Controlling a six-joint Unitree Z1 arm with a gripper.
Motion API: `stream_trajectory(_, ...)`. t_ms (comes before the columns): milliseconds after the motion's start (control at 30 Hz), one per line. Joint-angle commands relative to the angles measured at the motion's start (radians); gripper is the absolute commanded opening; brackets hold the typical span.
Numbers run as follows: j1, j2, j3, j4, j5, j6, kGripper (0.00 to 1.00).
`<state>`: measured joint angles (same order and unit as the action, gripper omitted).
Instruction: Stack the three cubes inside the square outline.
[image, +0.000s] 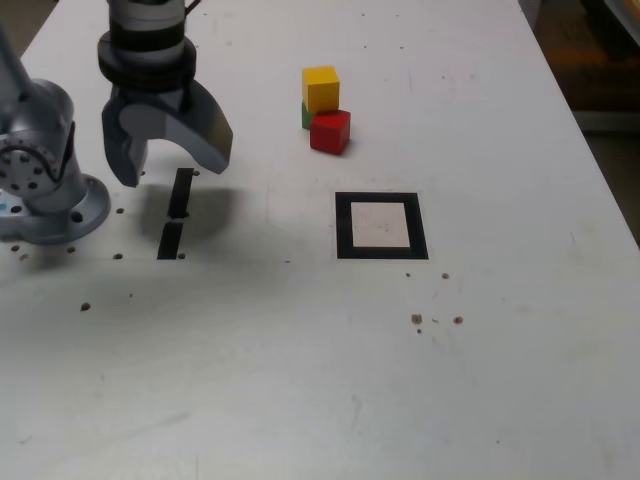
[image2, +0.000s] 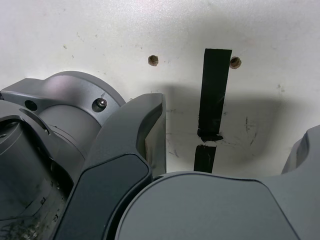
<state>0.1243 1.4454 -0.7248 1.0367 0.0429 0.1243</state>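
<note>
Three cubes sit together at the far middle of the white table: a yellow cube (image: 321, 87) rests on top of a green cube (image: 306, 115), which is mostly hidden, and a red cube (image: 330, 131) stands on the table touching them in front. The square outline (image: 381, 226), black tape with a white centre, lies nearer the camera and holds nothing. My gripper (image: 170, 160) hangs open and empty well to the exterior view's left of the cubes, above two black tape strips (image: 177, 210). The wrist view shows both grey fingers (image2: 145, 135) and the tape strips (image2: 212, 100), no cubes.
The arm's grey base (image: 45, 190) stands at the exterior view's left edge. Small holes and brown specks (image: 417, 319) dot the table. The table's right edge runs past a darker floor (image: 610, 150) in the exterior view.
</note>
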Motion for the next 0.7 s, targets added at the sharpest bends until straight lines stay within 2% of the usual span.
stream_trajectory(0,0.001,0.004,-0.002,0.000,0.002,-0.002,0.94)
stream_trajectory(200,0.002,0.021,-0.001,0.003,0.008,-0.002,0.94)
stream_trajectory(300,0.001,0.026,-0.043,0.033,0.016,-0.002,0.94)
stream_trajectory(400,0.001,0.031,-0.140,0.107,0.041,0.000,0.94)
stream_trajectory(600,0.016,0.105,-0.455,0.340,0.112,0.054,0.94)
stream_trajectory(667,0.035,0.131,-0.538,0.388,0.120,0.083,0.94)
